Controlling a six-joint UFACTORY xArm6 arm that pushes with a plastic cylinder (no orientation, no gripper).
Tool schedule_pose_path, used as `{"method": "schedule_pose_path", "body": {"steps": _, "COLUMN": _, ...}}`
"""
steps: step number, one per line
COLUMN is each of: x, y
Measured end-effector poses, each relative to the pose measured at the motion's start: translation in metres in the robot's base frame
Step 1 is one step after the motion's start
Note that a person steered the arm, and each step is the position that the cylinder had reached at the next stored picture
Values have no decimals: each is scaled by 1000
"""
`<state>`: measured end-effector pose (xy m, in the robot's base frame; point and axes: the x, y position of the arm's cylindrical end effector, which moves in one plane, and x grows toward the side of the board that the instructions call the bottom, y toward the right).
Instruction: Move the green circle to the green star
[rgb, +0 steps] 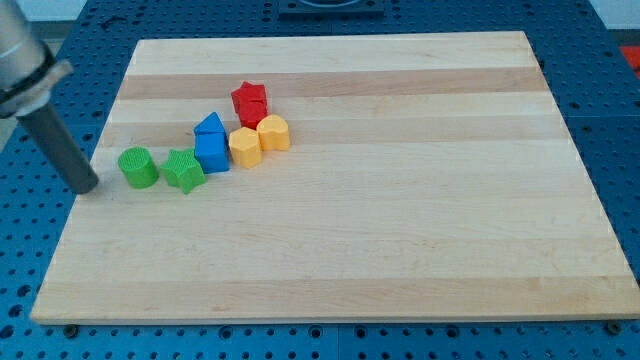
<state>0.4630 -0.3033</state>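
Observation:
The green circle (138, 167) sits on the wooden board (400, 250) near its left edge. The green star (184, 170) lies just to its right, with a small gap or light contact between them. My tip (86, 187) is at the view's left of the green circle, a short way from it, at the board's left edge. The dark rod rises from it toward the view's top left.
A blue block (211, 143) touches the green star's upper right. Two yellow blocks (245, 146) (273, 132) sit right of the blue one. A red block (250, 102) lies above them. A blue perforated table surrounds the board.

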Motion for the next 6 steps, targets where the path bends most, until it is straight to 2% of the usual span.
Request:
{"method": "schedule_pose_path", "body": {"steps": 4, "x": -40, "y": 18}}
{"method": "schedule_pose_path", "body": {"steps": 6, "x": -41, "y": 28}}
